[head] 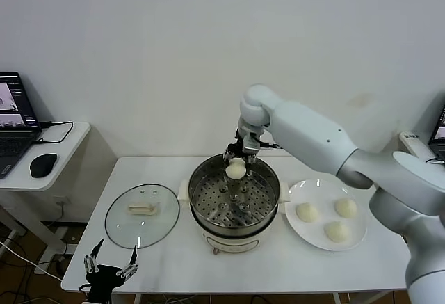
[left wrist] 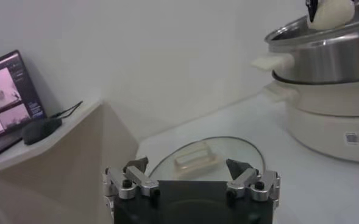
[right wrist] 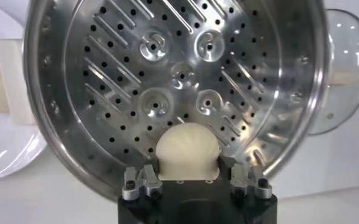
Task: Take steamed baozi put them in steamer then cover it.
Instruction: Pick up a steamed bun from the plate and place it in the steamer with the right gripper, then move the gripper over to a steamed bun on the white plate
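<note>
Baozi (head: pixel 236 170) pinched in right gripper (head: pixel 236 158) over steamer (head: pixel 268 210) far rim — early release risks rim bounce; left gripper (head: pixel 110 264) wide, empty

We see our left gripper (left wrist: pixel 191 173) low at the table edge, fingers (left wrist: pixel 135 173) spread wide with nothing between them. Just beyond lies the cover (left wrist: pixel 206 159), flat on the white table (left wrist: pixel 325 182). The steamer (left wrist: pixel 322 52) stands farther off, a baozi (left wrist: pixel 333 13) above its rim.

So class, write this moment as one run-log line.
right gripper: shut on baozi, above steamer | plate: three baozi | cover: on table | left gripper: open, idle
</note>
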